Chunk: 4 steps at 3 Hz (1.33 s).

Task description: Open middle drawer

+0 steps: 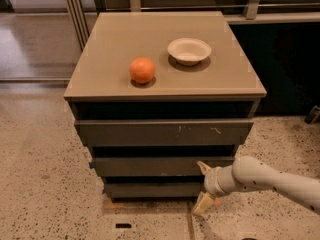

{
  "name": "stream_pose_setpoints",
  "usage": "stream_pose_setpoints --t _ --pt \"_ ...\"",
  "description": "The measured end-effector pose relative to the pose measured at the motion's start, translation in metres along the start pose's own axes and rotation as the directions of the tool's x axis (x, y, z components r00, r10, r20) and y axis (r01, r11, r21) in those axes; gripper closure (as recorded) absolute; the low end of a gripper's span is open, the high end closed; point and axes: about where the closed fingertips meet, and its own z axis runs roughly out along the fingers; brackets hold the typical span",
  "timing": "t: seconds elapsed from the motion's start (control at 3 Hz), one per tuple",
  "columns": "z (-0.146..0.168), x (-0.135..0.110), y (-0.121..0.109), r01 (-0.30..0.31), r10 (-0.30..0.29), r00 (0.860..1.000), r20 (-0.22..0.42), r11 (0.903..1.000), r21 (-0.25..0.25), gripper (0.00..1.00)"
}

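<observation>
The middle drawer (pixel 150 166) is a plain dark grey-brown front with a small blue tab (pixel 91 165) at its left end. It sits between the wider scratched top front (pixel 165 132) and the narrower bottom front (pixel 150 189), and it is pushed in. My gripper (pixel 203 185) is at the cabinet's lower right front, on the pale arm (pixel 270 179) that comes in from the right. It is open. Its upper fingertip (pixel 203 167) is at the middle drawer's right end and its lower fingertip (pixel 202 204) is below the bottom drawer, near the floor.
An orange (pixel 142 70) and a pale bowl (pixel 189 50) sit on the cabinet top (pixel 110 44). Speckled floor lies in front and to the left. A dark panel stands at the right, and a glass door frame at the back left.
</observation>
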Motion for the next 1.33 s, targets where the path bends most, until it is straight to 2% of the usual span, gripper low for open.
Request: stream_pose_setpoints --t 0.33,1.0,1.33 --pt "0.011 -0.004 -0.019 0.016 -0.016 0.999 0.031 0.9997 0.017 0.00" --pt "0.023 -0.026 -0.054 0.078 -0.080 0.995 0.054 0.9962 0.039 0.00" --pt "0.035 -0.031 -0.064 0.089 -0.090 0.995 0.038 0.9959 0.015 0.00"
